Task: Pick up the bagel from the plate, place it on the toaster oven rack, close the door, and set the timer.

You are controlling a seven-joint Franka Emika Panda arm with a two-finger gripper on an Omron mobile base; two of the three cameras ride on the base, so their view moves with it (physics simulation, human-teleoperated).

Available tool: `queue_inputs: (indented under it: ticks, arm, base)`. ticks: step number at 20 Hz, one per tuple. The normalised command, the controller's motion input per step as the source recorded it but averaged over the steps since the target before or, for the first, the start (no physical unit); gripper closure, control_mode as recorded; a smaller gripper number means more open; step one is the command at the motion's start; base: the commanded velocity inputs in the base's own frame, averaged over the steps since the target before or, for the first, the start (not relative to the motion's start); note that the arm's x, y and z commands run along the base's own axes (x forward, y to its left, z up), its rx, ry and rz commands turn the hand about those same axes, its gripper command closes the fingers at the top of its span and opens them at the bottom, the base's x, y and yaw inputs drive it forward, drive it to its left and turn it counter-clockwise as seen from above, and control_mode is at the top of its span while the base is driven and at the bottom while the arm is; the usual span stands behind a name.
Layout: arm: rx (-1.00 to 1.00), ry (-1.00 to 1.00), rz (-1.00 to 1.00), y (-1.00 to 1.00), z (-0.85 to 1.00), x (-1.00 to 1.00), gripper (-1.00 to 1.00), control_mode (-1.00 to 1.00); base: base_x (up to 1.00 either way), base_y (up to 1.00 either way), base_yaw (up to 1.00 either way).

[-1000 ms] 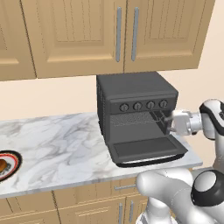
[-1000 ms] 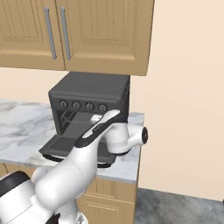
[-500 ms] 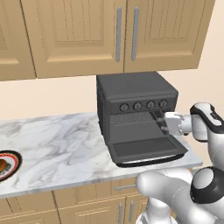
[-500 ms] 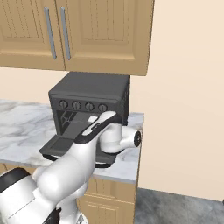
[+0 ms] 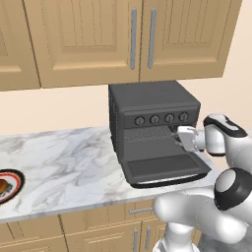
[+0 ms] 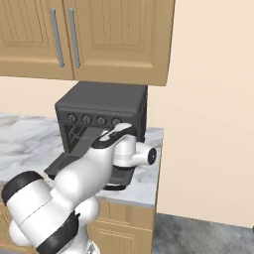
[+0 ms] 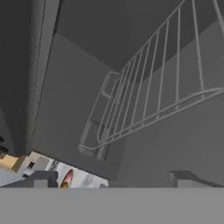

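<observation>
- plate (image 5: pixel 9 186), far left of toaster oven (image 5: pixel 152 125): cut by picture edge
- bagel (image 5: pixel 2 186) on it: partly cut off
- oven knob markings: too small to read

Upper cabinets (image 5: pixel 128 37): light wood, panelled doors, vertical silver bar handles (image 5: pixel 142 38). Wall (image 6: pixel 208 114): plain beige. Counter (image 5: pixel 64 162): white marble with grey veining, ended beside the wall on the right. Base cabinets (image 5: pixel 88 229): matching wood, silver pulls. Floor (image 6: pixel 198 240): dark grey. Lighting was even.

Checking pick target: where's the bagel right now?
The bagel sits on the plate at the far left edge of the left base view, on the marble counter, well left of the toaster oven.
</observation>
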Motion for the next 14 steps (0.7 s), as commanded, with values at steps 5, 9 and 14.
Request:
queue_inputs:
  ticks: [5,9,14]
  arm:
    - [0.0,0.0,-0.01,0.0,-0.25,0.26,-1.0,-1.0]
    - [0.0,0.0,-0.02,0.0,-0.16,0.13,-1.0,-1.0]
    - [0.0,0.0,-0.03,0.0,-0.12,0.04,-1.0,-1.0]
  base:
    - [0.0,0.0,0.0]
    - [0.0,0.0,0.0]
    - [0.0,0.0,0.0]
